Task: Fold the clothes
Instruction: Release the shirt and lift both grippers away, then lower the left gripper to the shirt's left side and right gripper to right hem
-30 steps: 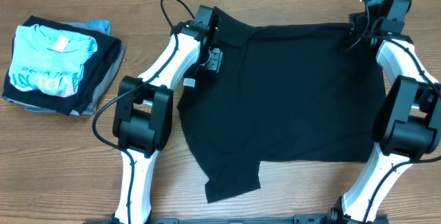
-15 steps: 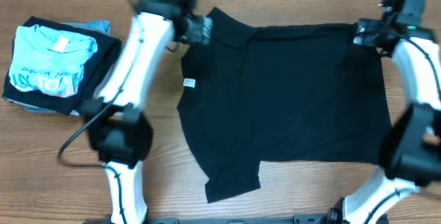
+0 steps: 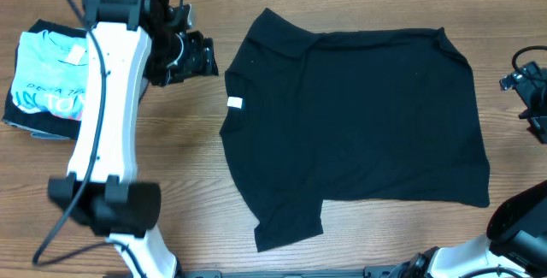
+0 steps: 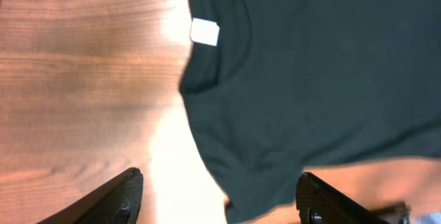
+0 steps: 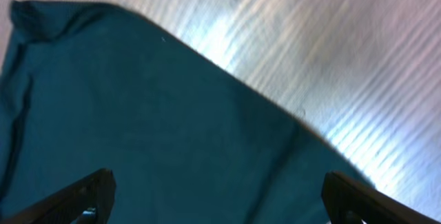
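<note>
Black T-shirt (image 3: pixel 355 124): you have it spread open and mostly flat in the middle of the worktop (image 3: pixel 385 235). The neck faces the left of the overhead view and the hem faces the right.
Sleeves: one sleeve (image 3: pixel 286 222) juts toward the near edge. The other (image 3: pixel 273 30) lies at the far side with a fold running across it.
Neck label (image 3: pixel 234 102): you see a small white tag at the collar. It also shows near the top of the left wrist view (image 4: pixel 204 32).
Left claw (image 3: pixel 192 56): your left claw is spread wide with nothing between the fingers (image 4: pixel 110 196). It hangs over bare wood just beside the collar side of the shirt, not touching the cloth.
Right claw (image 3: pixel 532 98): it is also spread wide and empty. It sits at the right edge of the overhead view, off the hem side and apart from the shirt.
Right wrist view: the fingers (image 5: pixel 79 195) frame a corner of the shirt (image 5: pixel 138 127) lying on the wood below.
Folded stack (image 3: pixel 34 111): it sits at the far left of the worktop, well apart from the black shirt. A light blue T-shirt (image 3: pixel 47 77) with lettering lies on top, and your left arm (image 3: pixel 107 133) crosses over its right edge.
</note>
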Controlling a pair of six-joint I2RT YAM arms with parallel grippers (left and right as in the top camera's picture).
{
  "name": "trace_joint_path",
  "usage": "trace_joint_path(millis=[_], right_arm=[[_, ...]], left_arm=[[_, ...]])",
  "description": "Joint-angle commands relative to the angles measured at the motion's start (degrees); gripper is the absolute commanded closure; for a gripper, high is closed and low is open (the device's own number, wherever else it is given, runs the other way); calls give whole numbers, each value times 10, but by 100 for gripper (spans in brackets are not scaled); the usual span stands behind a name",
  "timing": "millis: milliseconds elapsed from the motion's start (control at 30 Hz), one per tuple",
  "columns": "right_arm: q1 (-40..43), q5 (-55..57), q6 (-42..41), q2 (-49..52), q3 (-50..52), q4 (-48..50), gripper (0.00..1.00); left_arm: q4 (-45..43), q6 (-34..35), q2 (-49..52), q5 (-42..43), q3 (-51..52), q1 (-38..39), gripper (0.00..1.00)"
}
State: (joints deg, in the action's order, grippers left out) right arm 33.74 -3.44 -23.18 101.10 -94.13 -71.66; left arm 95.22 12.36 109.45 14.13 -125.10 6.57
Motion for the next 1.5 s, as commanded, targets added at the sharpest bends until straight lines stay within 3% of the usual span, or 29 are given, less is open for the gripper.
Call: trace_joint_path(millis=[0,167,233,400,633,900,1267,1300,1467], right_arm=[[0,-12,-55,-1,23,-4,0],[-4,-11,-56,-1,81,7,0],[-4,-11,-79,-1,132,17,0],[-4,48,-159,-1,196,27,0],[-7,80,-161,-1,300,109,0],[-7,176,-204,-1,358,120,0],[4,165,-221,-1,436,214,0],[7,162,-221,-1,438,220,0],[11,151,-221,0,446,232,0]], left_arm=[[16,18,-55,4,18,23,25],[15,43,-94,3,141,78,21],[-29,66,-104,4,263,116,21],[-132,96,-118,3,396,151,21],[-249,104,-117,5,544,152,17],[-326,104,-117,5,592,152,12],[-376,104,-117,0,593,152,9],[-379,106,-117,-7,593,152,0],[-384,111,-117,-26,593,152,0]])
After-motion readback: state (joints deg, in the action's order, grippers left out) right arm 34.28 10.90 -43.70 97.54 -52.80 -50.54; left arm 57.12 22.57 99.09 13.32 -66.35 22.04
